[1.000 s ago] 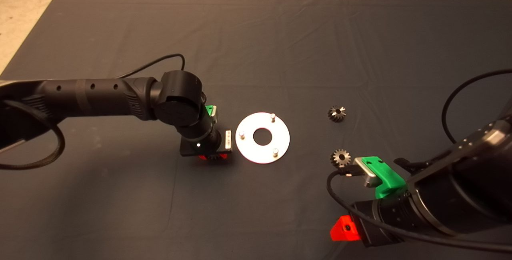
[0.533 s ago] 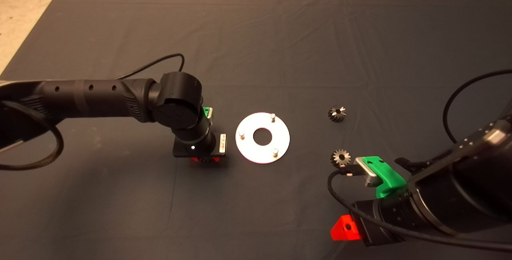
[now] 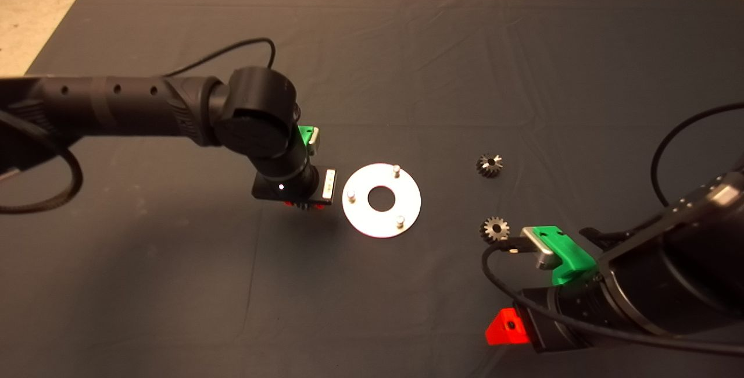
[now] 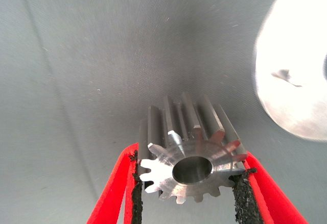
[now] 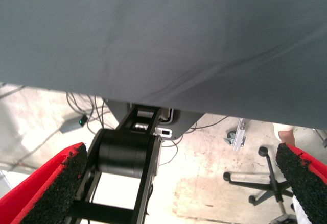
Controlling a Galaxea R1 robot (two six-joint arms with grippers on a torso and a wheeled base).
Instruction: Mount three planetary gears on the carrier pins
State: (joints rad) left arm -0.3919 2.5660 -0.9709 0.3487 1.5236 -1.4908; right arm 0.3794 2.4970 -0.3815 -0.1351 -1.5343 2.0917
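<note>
My left gripper (image 4: 190, 188) is shut on a silver planetary gear (image 4: 189, 142), which hangs above the mat between the two black pads. In the head view the left gripper (image 3: 303, 205) hovers just left of the shiny round disc (image 3: 372, 221). The disc's three carrier pins (image 3: 396, 170) stand bare. Two more planetary gears lie on the mat right of the disc, one farther back (image 3: 490, 165) and one nearer (image 3: 495, 229). My right gripper (image 5: 176, 193) waits open at the lower right, close to the nearer gear.
The right wrist view shows the mat's edge (image 5: 168, 96), the robot's base (image 5: 127, 157) and a chair base (image 5: 255, 180) on the floor beyond. A black cable (image 3: 500, 285) loops by the right wrist.
My left gripper has risen off the mat with the gear and now sits higher beside the disc. The right arm has shifted slightly.
</note>
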